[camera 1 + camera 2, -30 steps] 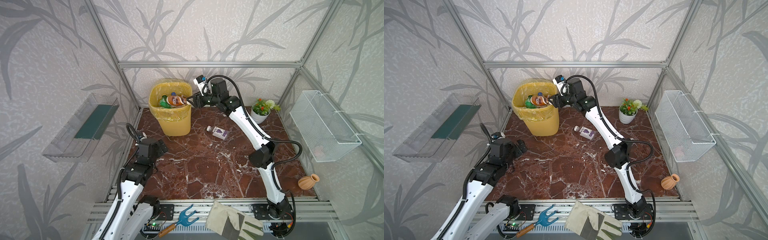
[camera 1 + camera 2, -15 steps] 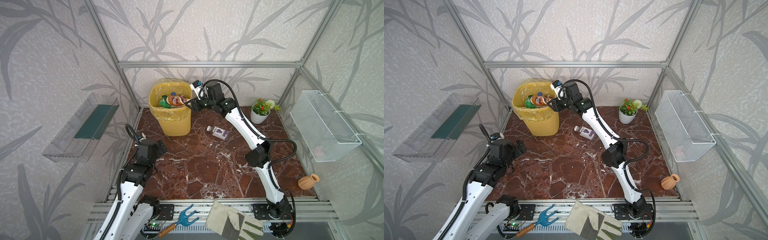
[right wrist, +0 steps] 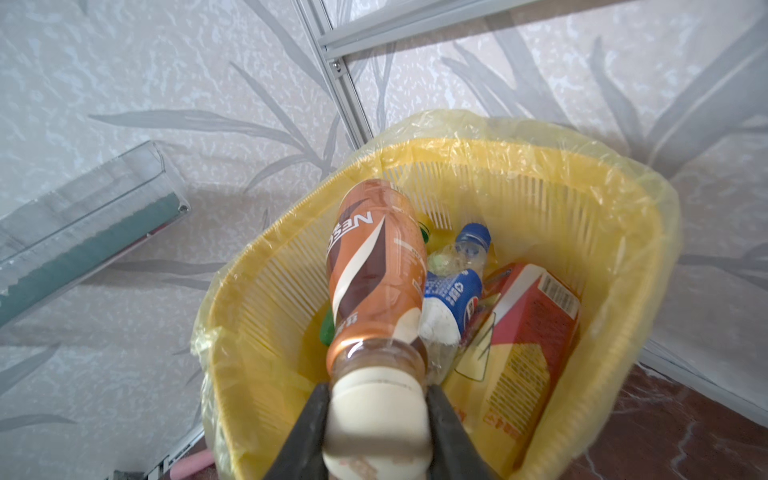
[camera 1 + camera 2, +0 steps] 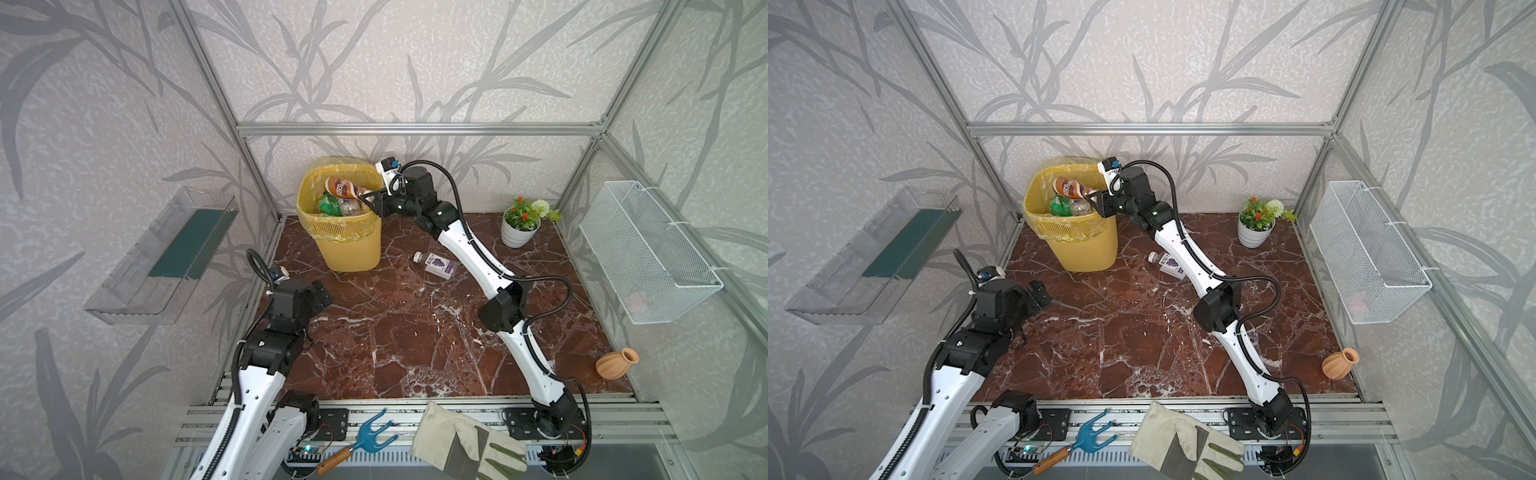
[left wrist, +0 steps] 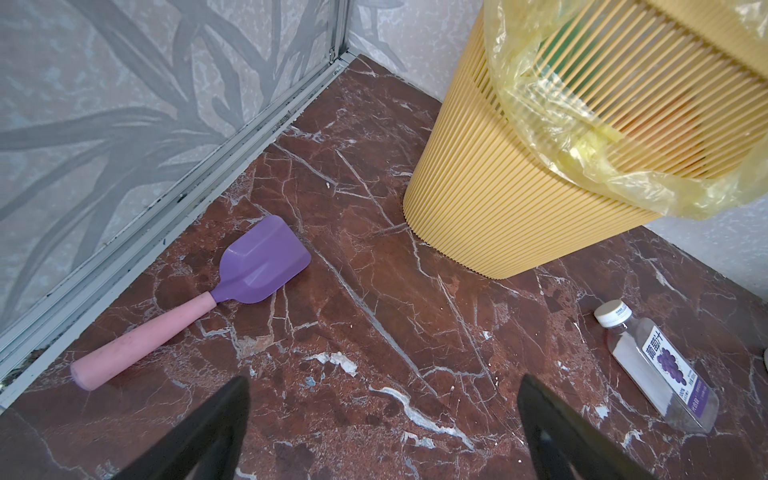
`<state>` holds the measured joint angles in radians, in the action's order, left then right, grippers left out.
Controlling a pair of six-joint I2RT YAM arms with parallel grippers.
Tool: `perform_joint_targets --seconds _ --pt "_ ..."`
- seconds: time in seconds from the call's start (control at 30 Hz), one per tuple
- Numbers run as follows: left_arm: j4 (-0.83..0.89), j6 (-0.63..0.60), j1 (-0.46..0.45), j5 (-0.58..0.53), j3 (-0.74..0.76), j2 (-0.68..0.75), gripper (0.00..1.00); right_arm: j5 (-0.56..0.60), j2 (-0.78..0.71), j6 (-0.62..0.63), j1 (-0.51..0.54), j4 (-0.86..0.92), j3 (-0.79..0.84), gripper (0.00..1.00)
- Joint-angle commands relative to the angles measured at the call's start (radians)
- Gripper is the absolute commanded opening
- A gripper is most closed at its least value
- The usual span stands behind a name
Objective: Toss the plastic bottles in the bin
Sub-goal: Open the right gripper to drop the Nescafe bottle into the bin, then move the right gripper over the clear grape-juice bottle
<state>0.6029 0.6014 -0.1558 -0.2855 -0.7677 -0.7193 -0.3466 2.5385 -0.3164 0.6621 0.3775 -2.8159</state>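
Observation:
The yellow bin (image 4: 349, 245) (image 4: 1084, 245) (image 5: 519, 199) stands at the back left with its bag liner over the rim (image 3: 623, 208). My right gripper (image 4: 368, 196) (image 4: 1094, 195) (image 3: 376, 419) is over that rim, shut on the white cap of a brown-labelled plastic bottle (image 4: 343, 188) (image 4: 1070, 187) (image 3: 374, 266) whose body slants into the bin's mouth. Other plastic bottles (image 3: 453, 291) (image 4: 332, 205) lie inside. A purple-labelled bottle (image 4: 436, 264) (image 4: 1167, 264) (image 5: 660, 374) lies on the floor right of the bin. My left gripper (image 4: 322, 293) (image 4: 1038, 293) (image 5: 382, 399) hangs open and empty above the floor, front left of the bin.
A red carton (image 3: 532, 332) is in the bin. A purple spatula (image 5: 249, 266) lies near the left wall. A plant pot (image 4: 521, 226) stands at the back right, a clay vase (image 4: 615, 365) front right. The wire basket (image 4: 644, 257) and the clear tray (image 4: 166, 253) hang on the side walls.
My right gripper closed on the brown bottle's cap at the bin's rim and edged left. The bottle now slants up instead of lying across the top. The left arm stayed still.

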Motion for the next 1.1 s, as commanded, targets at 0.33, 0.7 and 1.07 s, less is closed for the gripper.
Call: perform_joint_targets --seconds 0.33,0.7,1.07 --pt "0.032 -0.006 0.013 0.029 -0.017 0.007 0.99 0.003 0.044 -0.098 0.009 -0.085 -0.053 0.83" --pt "0.007 0.031 0.013 0.066 0.021 0.031 0.99 0.110 -0.390 0.217 -0.034 -0.032 0.434 0.99" --pt "-0.014 -0.014 0.013 0.099 0.052 0.081 0.99 0.047 -0.610 0.321 -0.319 -0.115 1.155 0.99"
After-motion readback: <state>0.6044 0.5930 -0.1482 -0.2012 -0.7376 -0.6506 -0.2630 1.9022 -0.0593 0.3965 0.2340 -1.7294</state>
